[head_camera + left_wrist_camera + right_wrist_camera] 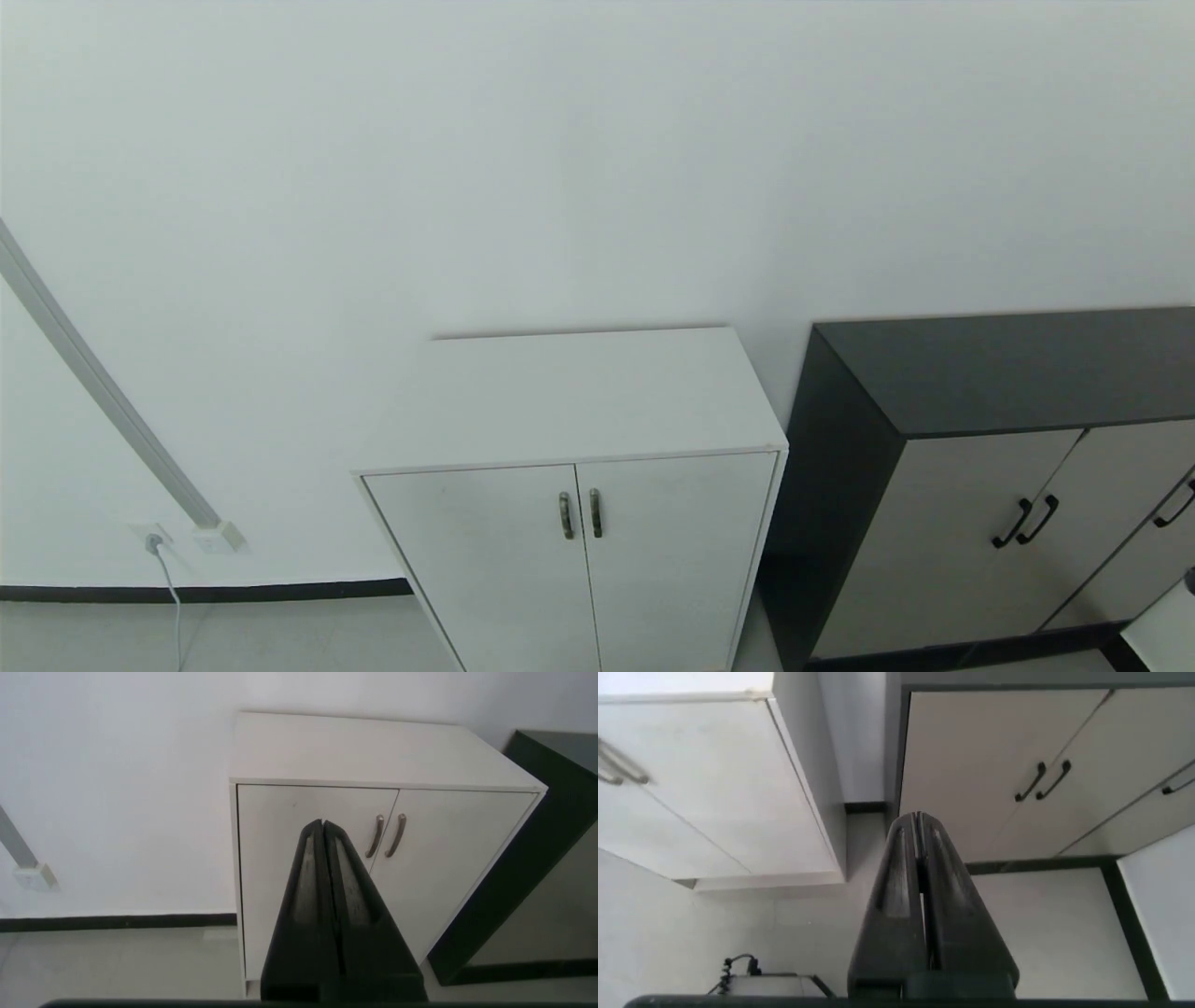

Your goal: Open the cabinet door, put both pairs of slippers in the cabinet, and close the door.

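A white cabinet with two closed doors stands against the wall; its pair of metal handles sits at the middle seam. In the left wrist view the same cabinet lies ahead, with my left gripper shut and empty, held some way in front of the left door. My right gripper is shut and empty too, hanging above the floor between the white cabinet and the dark one.
A black cabinet with grey doors and black handles stands just right of the white one. A wall socket with a plugged cable and a slanted cable duct are at the left. A small device with a cable lies on the floor.
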Tool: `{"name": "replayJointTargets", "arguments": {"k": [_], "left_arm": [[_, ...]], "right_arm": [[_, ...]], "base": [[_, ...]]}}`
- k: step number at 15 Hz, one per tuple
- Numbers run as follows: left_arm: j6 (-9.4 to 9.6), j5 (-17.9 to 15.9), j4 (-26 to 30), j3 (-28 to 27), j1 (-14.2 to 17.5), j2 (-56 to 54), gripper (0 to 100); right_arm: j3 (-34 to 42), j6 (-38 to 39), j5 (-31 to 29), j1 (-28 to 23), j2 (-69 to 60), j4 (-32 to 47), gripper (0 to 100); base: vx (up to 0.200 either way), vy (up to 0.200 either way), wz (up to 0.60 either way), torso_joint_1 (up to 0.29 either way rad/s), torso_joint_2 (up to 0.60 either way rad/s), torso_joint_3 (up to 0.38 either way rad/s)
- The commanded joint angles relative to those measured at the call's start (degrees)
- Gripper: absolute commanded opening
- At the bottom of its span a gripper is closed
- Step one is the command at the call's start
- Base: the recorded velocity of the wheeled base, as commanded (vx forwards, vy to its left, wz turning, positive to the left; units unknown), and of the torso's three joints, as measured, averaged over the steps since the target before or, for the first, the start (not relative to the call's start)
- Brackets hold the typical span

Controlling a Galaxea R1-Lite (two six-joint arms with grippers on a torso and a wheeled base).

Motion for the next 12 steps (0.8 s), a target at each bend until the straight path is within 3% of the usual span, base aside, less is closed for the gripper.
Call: {"name": "replayJointTargets", "arguments": {"k": [1, 4, 7, 12], "left_arm": [[-0.02, 0.0, 0.0, 0.0, 0.0, 0.0, 0], [-0.02, 0.0, 0.0, 0.0, 0.0, 0.0, 0], [-0.02, 0.0, 0.0, 0.0, 0.0, 0.0, 0], [-0.02, 0.0, 0.0, 0.0, 0.0, 0.1, 0]], "right_arm": [[-1.8, -0.2, 2.8, 0.5, -14.3, 8.0, 0], [0.7, -0.2, 7.2, 0.5, -19.2, 12.7, 0], [7.7, -2.5, 13.3, 0.6, -19.5, 12.4, 0], [10.3, -4.3, 14.8, 0.7, -19.6, 12.6, 0]], "base": [[0.000, 0.000, 0.00, 0.000, 0.00, 0.000], [0.000, 0.000, 0.00, 0.000, 0.00, 0.000], [0.000, 0.000, 0.00, 0.000, 0.00, 0.000], [0.000, 0.000, 0.00, 0.000, 0.00, 0.000]]}}
